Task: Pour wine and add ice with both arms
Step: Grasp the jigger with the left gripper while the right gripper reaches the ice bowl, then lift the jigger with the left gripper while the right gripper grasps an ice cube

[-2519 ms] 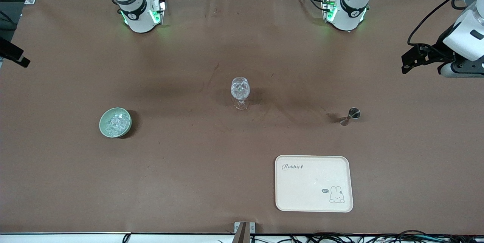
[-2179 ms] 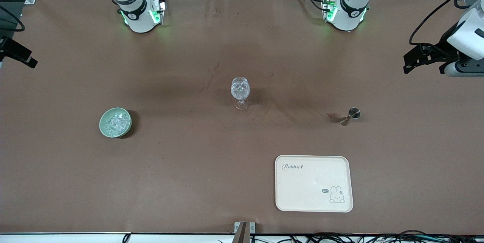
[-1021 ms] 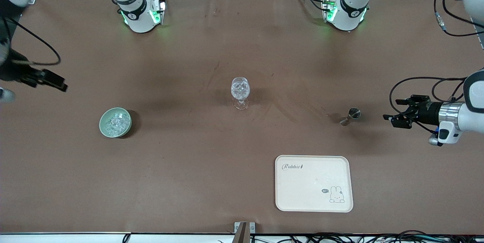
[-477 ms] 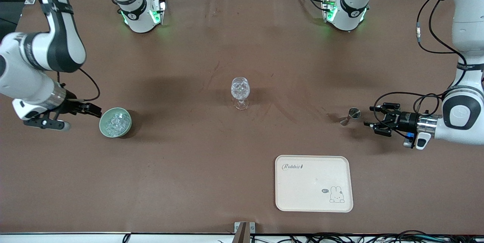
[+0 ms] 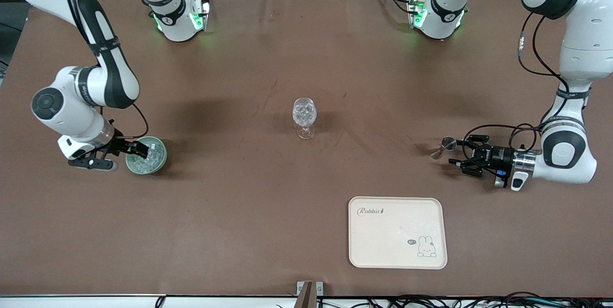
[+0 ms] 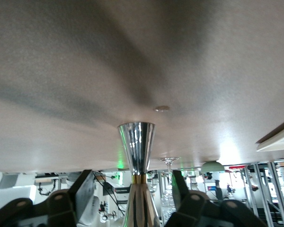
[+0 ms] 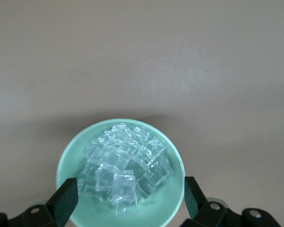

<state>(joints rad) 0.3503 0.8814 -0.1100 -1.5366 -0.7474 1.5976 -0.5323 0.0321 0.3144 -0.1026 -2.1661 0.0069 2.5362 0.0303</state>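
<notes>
A pale green bowl [image 5: 162, 159] holds clear ice [image 5: 147, 157] at the right arm's end of the table. My right gripper [image 5: 139, 149] is open, its fingers on either side of the bowl. In the right wrist view the fingers [image 7: 66, 201] flank the bowl [image 7: 173, 194] and ice [image 7: 125, 163], the gripper [image 7: 130, 196] empty. A steel jigger [image 5: 443, 147] stands toward the left arm's end. My left gripper [image 5: 454, 153] is open beside it. In the left wrist view the jigger [image 6: 137, 151] stands between the fingers [image 6: 85, 189] of the gripper [image 6: 132, 194], untouched.
A stemmed wine glass [image 5: 304, 116] with a faceted pattern stands at mid table. A cream tray [image 5: 397, 255] with a rabbit print lies nearer the front camera than the jigger. The two arm bases [image 5: 177, 20] stand along the table's edge by the robots.
Both arms have come in from the table's ends and lowered. My right gripper has reached the bowl and straddles it. My left gripper has reached the jigger and brackets it.
</notes>
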